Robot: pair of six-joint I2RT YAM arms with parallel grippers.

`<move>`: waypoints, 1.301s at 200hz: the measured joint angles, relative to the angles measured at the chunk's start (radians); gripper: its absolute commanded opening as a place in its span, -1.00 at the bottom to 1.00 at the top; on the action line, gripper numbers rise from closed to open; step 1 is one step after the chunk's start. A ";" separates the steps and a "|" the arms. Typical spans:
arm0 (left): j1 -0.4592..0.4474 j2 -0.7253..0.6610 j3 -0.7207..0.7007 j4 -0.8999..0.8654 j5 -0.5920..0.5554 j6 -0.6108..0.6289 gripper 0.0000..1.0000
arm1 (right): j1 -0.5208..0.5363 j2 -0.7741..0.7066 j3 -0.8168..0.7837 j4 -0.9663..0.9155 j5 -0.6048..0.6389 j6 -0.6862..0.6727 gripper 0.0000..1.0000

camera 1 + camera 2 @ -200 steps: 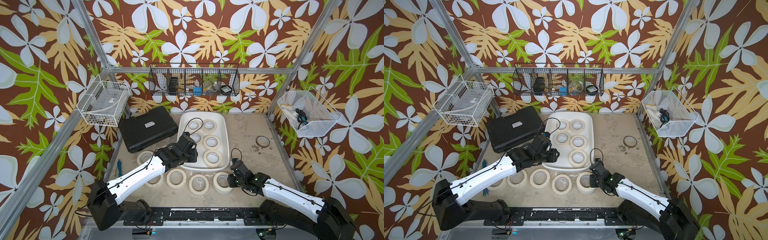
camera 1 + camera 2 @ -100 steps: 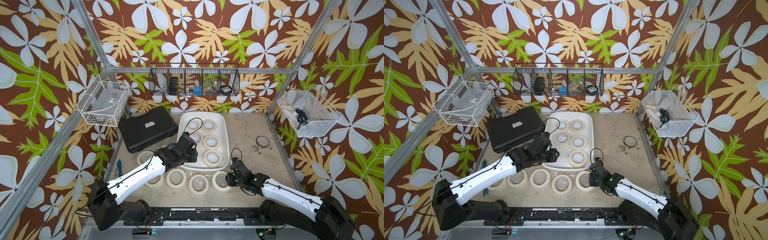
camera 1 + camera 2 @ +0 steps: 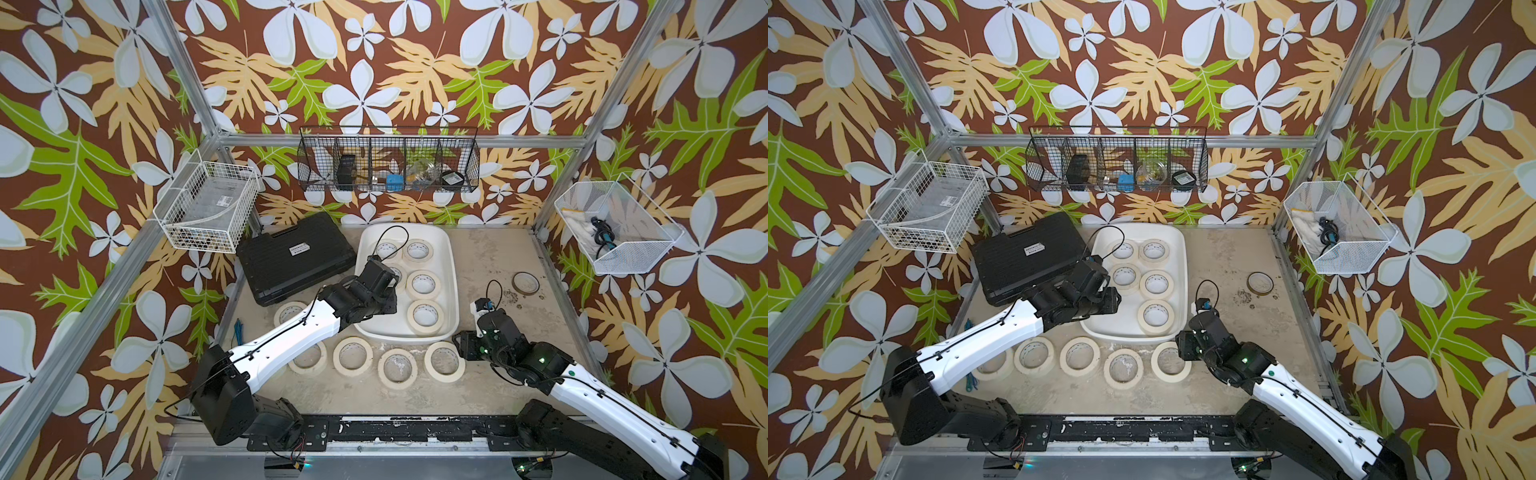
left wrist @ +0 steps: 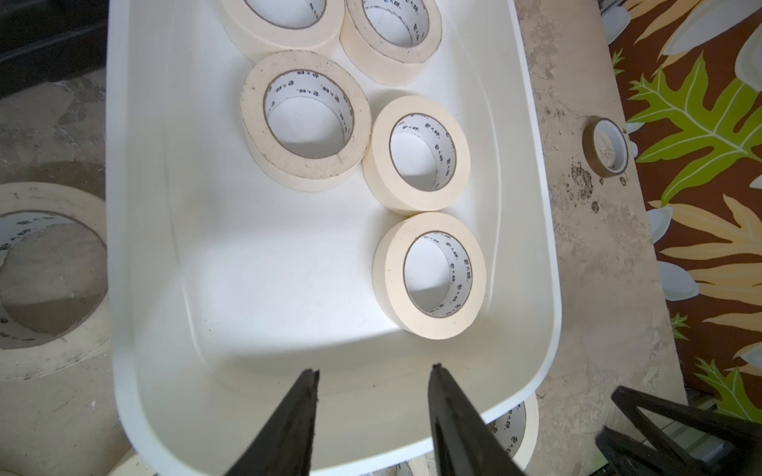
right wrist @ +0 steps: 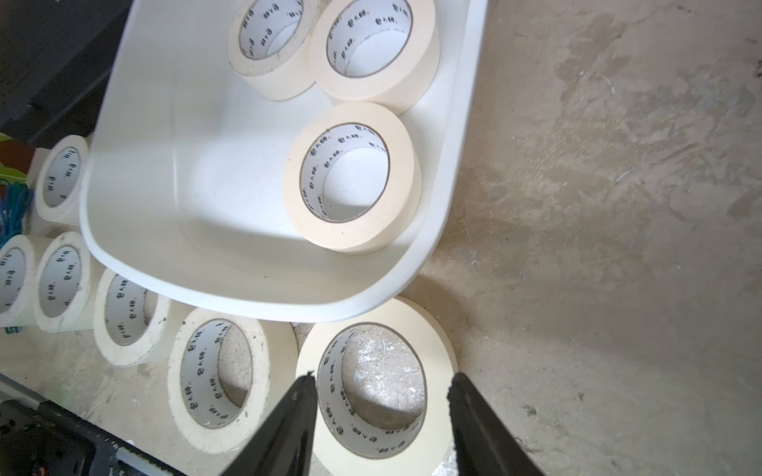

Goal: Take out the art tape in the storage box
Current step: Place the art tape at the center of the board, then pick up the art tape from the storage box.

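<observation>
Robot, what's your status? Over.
Left gripper open over white plastic tub. Right gripper open over cream masking-tape roll on table. Five rolls inside tub. Nothing blocking.

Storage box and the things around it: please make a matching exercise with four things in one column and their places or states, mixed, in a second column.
1 storage box
2 black case
3 brown ring
4 right gripper

a open, at the table roll
b alone, right of the box
c holds five tape rolls
d closed, left of the box

Pairs: 1-c, 2-d, 3-b, 4-a

Art tape [image 3: 425,329] in storage box [image 3: 449,266]; more rolls [image 3: 398,385] on table [image 3: 498,257] before box; case [image 3: 282,266] left.
</observation>
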 measured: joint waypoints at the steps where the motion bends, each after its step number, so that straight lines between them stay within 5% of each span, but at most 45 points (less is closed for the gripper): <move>1: 0.001 0.002 0.001 0.001 0.000 0.000 -0.03 | 0.000 -0.001 0.002 -0.002 0.000 0.000 0.10; 80: 0.103 0.204 0.143 0.027 0.010 -0.046 -0.07 | -0.001 -0.040 0.125 -0.106 -0.021 -0.052 0.10; 260: 0.187 0.588 0.351 0.048 -0.107 -0.156 -0.10 | -0.002 -0.072 0.127 -0.145 -0.026 -0.071 0.10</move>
